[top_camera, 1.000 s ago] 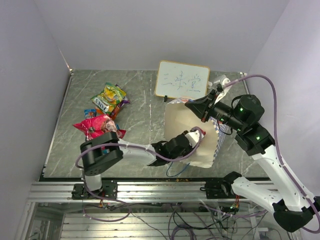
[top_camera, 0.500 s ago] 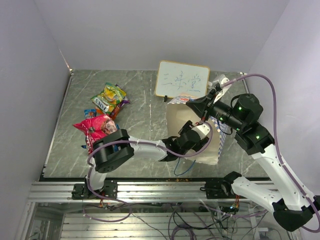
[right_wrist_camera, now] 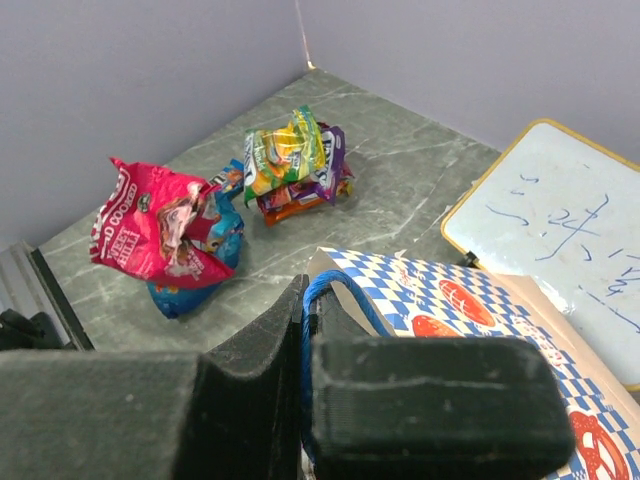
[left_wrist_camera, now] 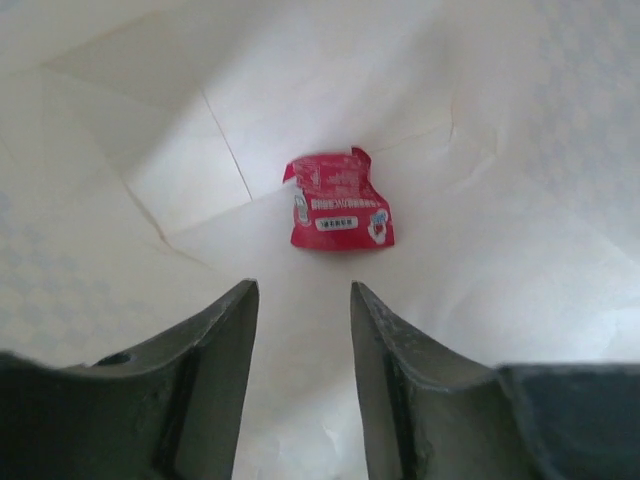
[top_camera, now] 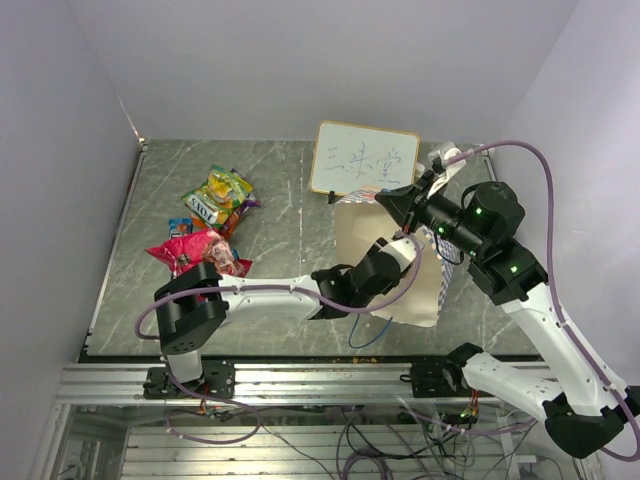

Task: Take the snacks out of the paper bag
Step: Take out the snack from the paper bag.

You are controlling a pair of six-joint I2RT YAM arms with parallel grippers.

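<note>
The paper bag [top_camera: 352, 235] lies on the table with its mouth toward the left; its checked band shows in the right wrist view [right_wrist_camera: 470, 300]. My right gripper [top_camera: 388, 198] is shut on the bag's blue cord handle [right_wrist_camera: 345, 285] and holds the upper edge up. My left gripper [left_wrist_camera: 303, 300] is open inside the bag, its fingers hidden in the top view. A small red snack packet [left_wrist_camera: 340, 200] lies on the bag's inner wall just ahead of the open jaws. Other snacks lie outside on the left: yellow-green [top_camera: 218, 195], pink-red [top_camera: 190, 252], blue [top_camera: 180, 226], purple-orange [right_wrist_camera: 320, 185].
A white signboard [top_camera: 364, 160] with blue writing stands behind the bag, close to my right gripper. A loose blue cord loop [top_camera: 365, 335] hangs at the bag's near edge by the table front. Grey walls enclose the table on three sides.
My left arm has raised its gripper inside the bag. My right gripper, still on the handle, has shifted slightly back.
</note>
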